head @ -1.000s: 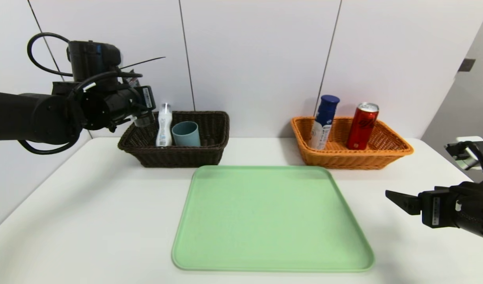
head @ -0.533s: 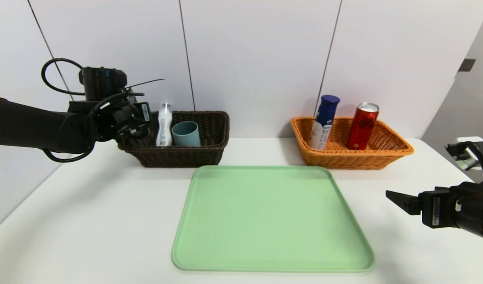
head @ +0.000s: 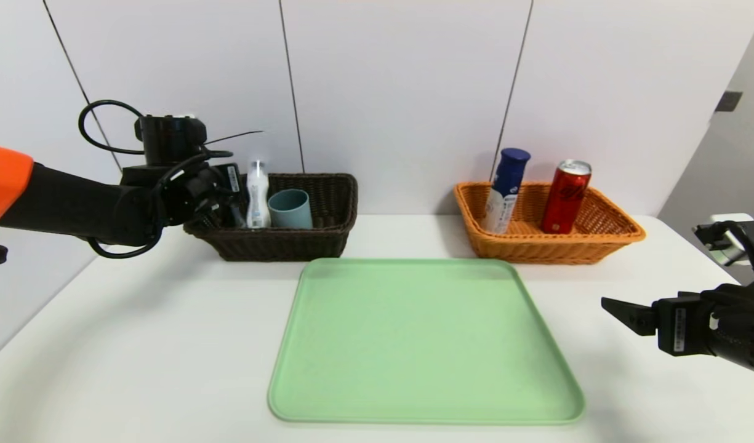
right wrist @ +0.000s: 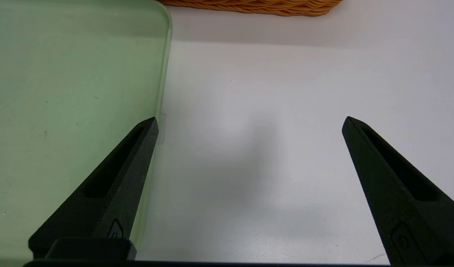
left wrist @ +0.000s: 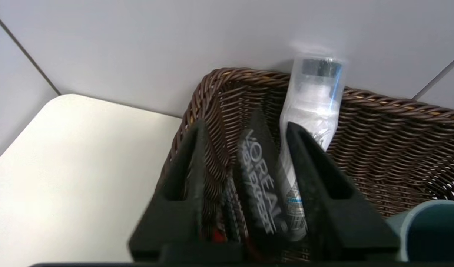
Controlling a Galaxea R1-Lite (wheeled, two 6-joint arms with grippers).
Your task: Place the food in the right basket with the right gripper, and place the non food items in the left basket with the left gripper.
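Left gripper (left wrist: 247, 125): open, down at the left end of the dark basket (head: 284, 243), one finger to each side of the tube (left wrist: 262, 181); contact with either finger, cannot tell
Tube: inside the dark basket, between the end wall and the clear bottle (left wrist: 310, 111), white lettering showing (lower part hidden by the gripper)
Clear bottle: in the dark basket, leaning on the back rim, capped end above it, between tube and cup (head: 290, 209)
Cup: in the dark basket, to the right of the clear bottle, mouth visible
Blue-capped bottle (head: 506, 191): in the orange basket (head: 549, 249), cap up, tilted, toward the left end
Can (head: 566, 197): in the orange basket, silver top up, tilted, right of the blue-capped bottle
Right gripper (right wrist: 251, 118): wide open, holding nothing, above the white table (head: 167, 344) to the right of the green tray (head: 423, 338)
Tray: bare, in front of and between the baskets
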